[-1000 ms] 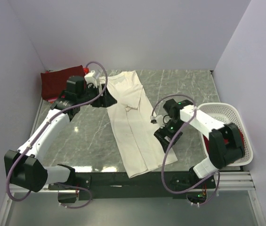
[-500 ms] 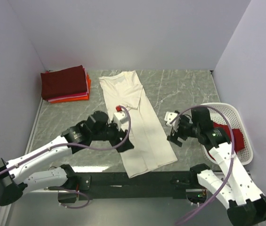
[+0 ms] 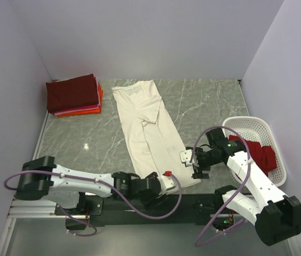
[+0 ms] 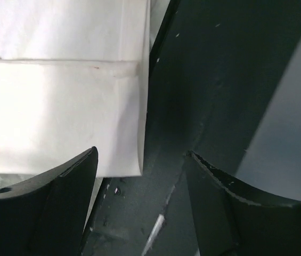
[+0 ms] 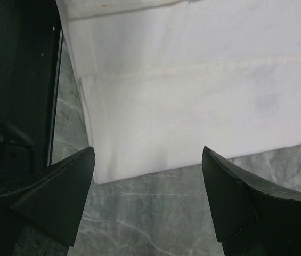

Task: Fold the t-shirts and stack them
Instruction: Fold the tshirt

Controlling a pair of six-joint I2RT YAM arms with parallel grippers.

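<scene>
1. Left arm has swung down to the near hem of the cream-white t-shirt [image 3: 150,138], which lies in a long strip on the desk [image 3: 203,101].
2. Left jaws and right jaws hang spread over the hem corners, pinching nothing.
3. Crosswise fold looks next, before it joins the folded stack [image 3: 74,96].

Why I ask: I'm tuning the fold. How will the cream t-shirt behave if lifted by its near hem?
The cream t-shirt is probably floppy: it lies flat in thin folded layers, so its hem should sag between the left gripper and right gripper. It looks light for its size. It may slide readily on the smooth marble table.
</scene>
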